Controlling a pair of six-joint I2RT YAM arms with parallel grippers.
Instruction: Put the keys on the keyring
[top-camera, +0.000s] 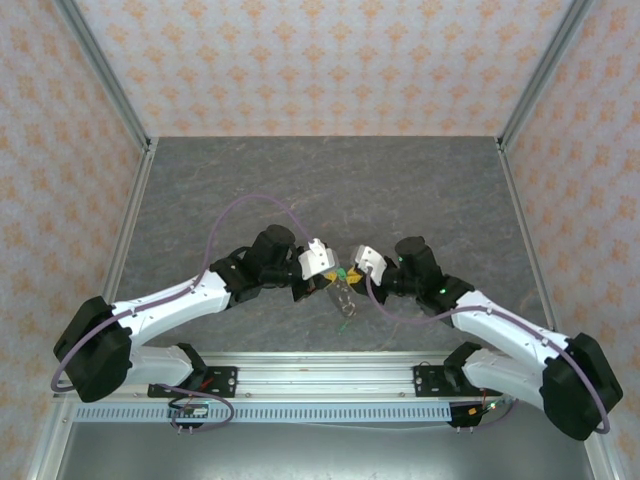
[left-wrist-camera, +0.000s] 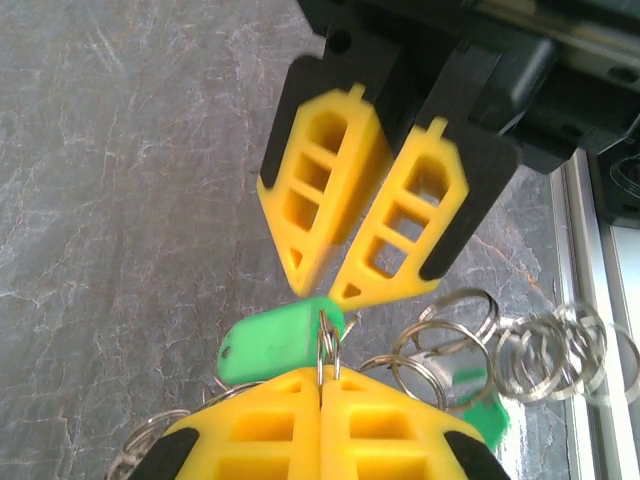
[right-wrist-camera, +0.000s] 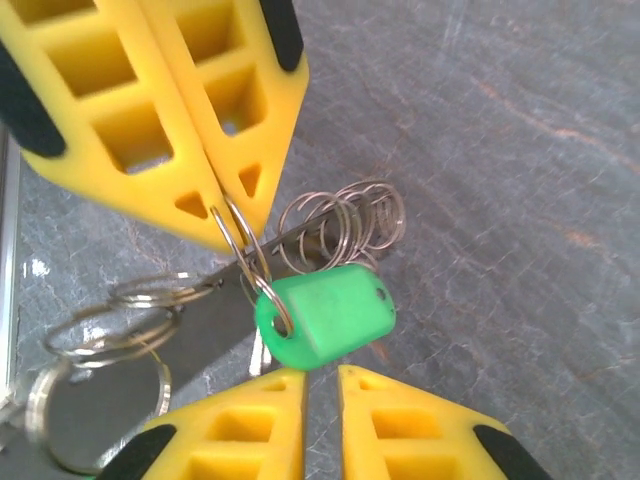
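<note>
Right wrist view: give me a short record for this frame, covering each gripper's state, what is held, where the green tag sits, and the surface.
left gripper: shut on a small ring
right gripper: slightly open, holding nothing
green tag: hangs from the small ring, between the two grippers' tips
other rings: bunched just beyond the tag
surface: grey table

Silver rings (left-wrist-camera: 560, 355) by the right edge are blurred.
</note>
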